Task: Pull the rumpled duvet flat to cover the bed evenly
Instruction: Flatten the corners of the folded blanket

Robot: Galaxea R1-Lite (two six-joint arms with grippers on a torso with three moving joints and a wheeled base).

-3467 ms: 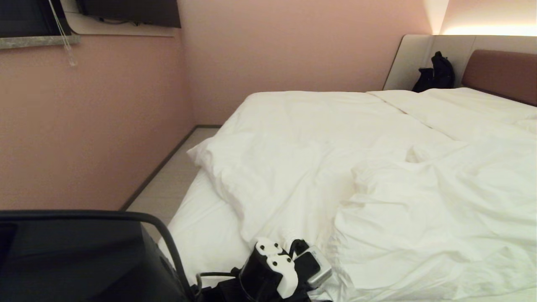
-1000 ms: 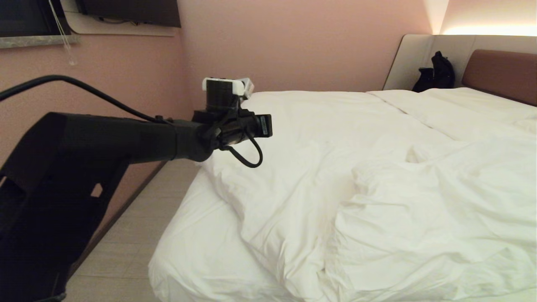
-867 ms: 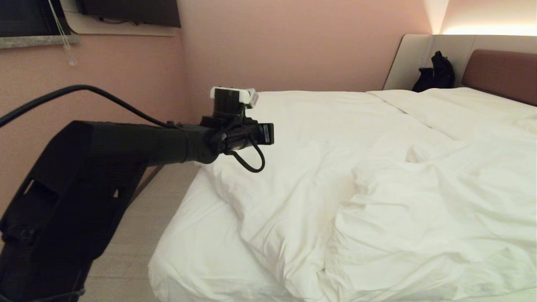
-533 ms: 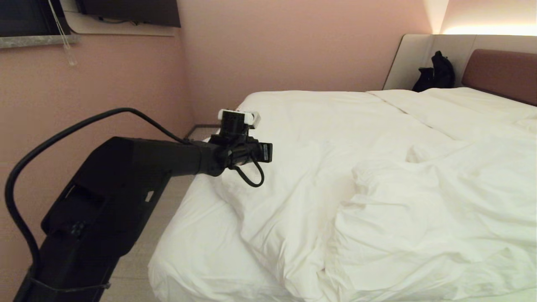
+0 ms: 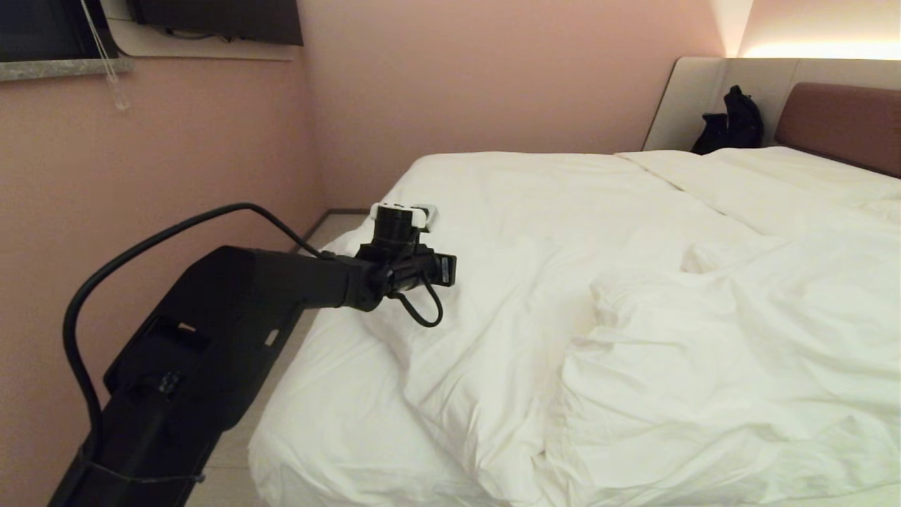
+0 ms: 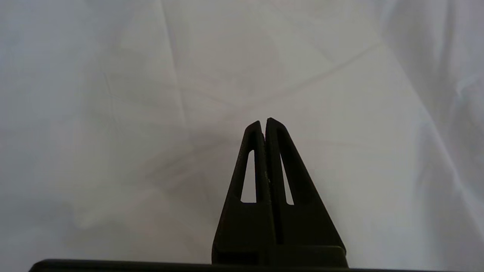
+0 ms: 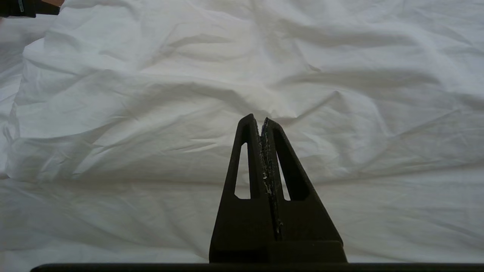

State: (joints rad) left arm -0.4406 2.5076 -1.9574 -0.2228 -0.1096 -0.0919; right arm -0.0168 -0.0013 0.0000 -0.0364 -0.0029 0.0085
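The white duvet (image 5: 563,232) lies rumpled on the bed (image 5: 841,123). Its near left corner is folded back, leaving bare mattress sheet (image 5: 331,422) at the front left. Thick folds pile up at the front right. My left arm (image 5: 281,282) reaches from the lower left over the duvet's left edge, its wrist low above the fabric. The left wrist view shows the left gripper (image 6: 263,121) shut and empty, just over smooth white duvet (image 6: 340,94). The right gripper (image 7: 261,118) is also shut and empty, above wrinkled duvet (image 7: 151,94); it is outside the head view.
A pink wall (image 5: 141,211) runs close along the bed's left side, with a narrow strip of floor (image 5: 232,451) between them. A black bag (image 5: 732,123) leans on the beige headboard panel. Flat pillows (image 5: 795,176) lie at the far right.
The left arm rose from a folded pose at the front edge, stretched out over the bed's left side, and over the last second has sunk toward the duvet. The duvet has not moved.
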